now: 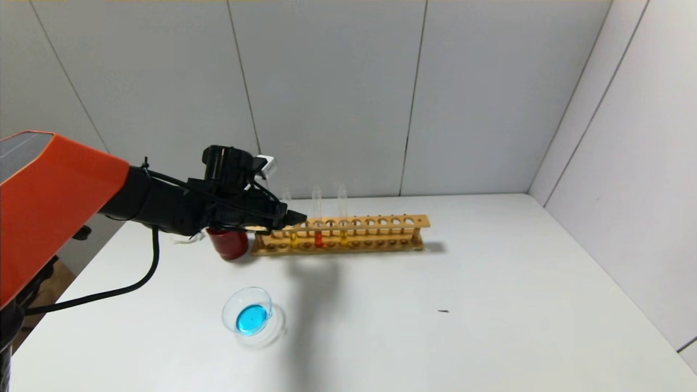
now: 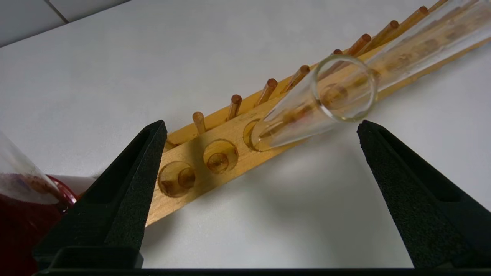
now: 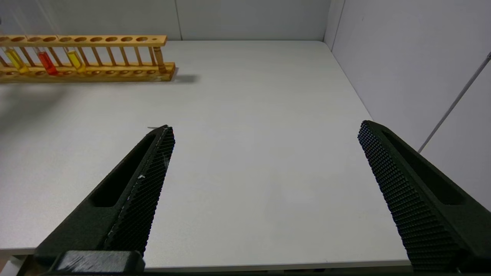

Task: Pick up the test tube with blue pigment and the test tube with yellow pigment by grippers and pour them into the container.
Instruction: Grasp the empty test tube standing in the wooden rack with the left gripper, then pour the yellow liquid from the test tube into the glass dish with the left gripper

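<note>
The clear glass dish (image 1: 231,305) sits at the front left of the table and holds blue liquid. No tube with blue liquid shows. Two tubes with yellow liquid (image 1: 294,238) (image 1: 343,235) stand in the wooden rack (image 1: 381,222), with a red tube (image 1: 318,239) between them. My left gripper (image 1: 291,219) is open above the rack's left end. In the left wrist view the left gripper (image 2: 261,122) has its fingers either side of the leftmost tube's open mouth (image 2: 345,88), not touching it. My right gripper (image 3: 264,128) is open and empty over the table's front right.
A dark red cup (image 1: 228,245) stands just left of the rack, under my left arm. In the left wrist view a clear glass piece (image 2: 19,165) rises from the cup (image 2: 15,230). A small dark speck (image 1: 444,311) lies on the table. Walls close the back and right.
</note>
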Available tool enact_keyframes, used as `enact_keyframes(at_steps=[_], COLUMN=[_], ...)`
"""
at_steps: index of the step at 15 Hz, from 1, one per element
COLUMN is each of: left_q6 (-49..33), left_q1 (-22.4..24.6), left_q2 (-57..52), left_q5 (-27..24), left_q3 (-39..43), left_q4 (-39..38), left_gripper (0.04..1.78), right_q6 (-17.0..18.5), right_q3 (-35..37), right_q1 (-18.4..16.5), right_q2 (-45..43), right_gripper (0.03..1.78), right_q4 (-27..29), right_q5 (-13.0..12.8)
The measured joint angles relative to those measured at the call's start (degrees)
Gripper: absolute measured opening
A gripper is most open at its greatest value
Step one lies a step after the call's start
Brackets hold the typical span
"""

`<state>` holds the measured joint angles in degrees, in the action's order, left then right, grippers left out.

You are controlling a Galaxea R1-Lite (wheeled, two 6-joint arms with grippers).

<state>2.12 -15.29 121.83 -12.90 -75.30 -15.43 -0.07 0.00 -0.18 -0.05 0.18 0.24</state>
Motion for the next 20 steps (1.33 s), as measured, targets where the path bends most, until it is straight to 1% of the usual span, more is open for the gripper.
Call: enact_keyframes(at_steps=[2,3,4,6,7,8,11,12,13,14,20], left_q6=[-0.01,0.0,0.07,0.05,0.0,0.02,-0.09,-0.11,-0.09,-0.04,0.05], left_q1=[-0.04,-0.01,-0.04,-0.06,-0.06,-0.12,-0.69,-0.85,-0.94,-0.94,-1.07], left_q2=[0.85,1.29,1.73,2.47,2.78,3.04,3.61,3.74,3.85,3.88,3.25], left_q5=[-0.05,-0.05,-0.02,-0.05,-0.11,-0.18,-0.2,-0.2,-0.13,-0.09,-0.02], left_q3=[-0.83,-1.22,-1.55,-2.04,-2.28,-2.43,-2.47,-2.49,-2.49,-2.51,-2.4], left_q4=[-0.16,-0.55,-0.85,-0.96,-1.02,-1.32,-1.99,-2.04,-2.12,-2.19,-1.99], left_gripper=[1.74,1.71,1.66,1.47,1.35,1.18,0.61,0.46,0.36,0.32,0.31], right_q6=[0.0,0.0,0.0,0.0,0.0,0.0,0.0,0.0,0.0,0.0,0.0], right_q3=[0.0,0.0,0.0,0.0,0.0,0.0,0.0,0.0,0.0,0.0,0.0], right_q1=[0.0,-0.02,-0.02,0.0,0.02,0.02,0.0,0.0,0.0,0.02,-0.02], right_q2=[0.0,0.0,0.0,0.0,0.0,0.0,0.0,0.0,0.0,0.0,0.0], right_gripper=[1.75,1.75,1.75,1.75,1.75,1.75,1.75,1.75,1.75,1.75,1.75], right_q4=[-0.02,0.0,0.0,-0.02,0.0,0.0,0.0,0.0,0.0,0.0,0.0], right_q5=[0.0,0.0,-0.02,0.0,0.0,-0.02,0.0,0.0,0.0,0.0,0.0])
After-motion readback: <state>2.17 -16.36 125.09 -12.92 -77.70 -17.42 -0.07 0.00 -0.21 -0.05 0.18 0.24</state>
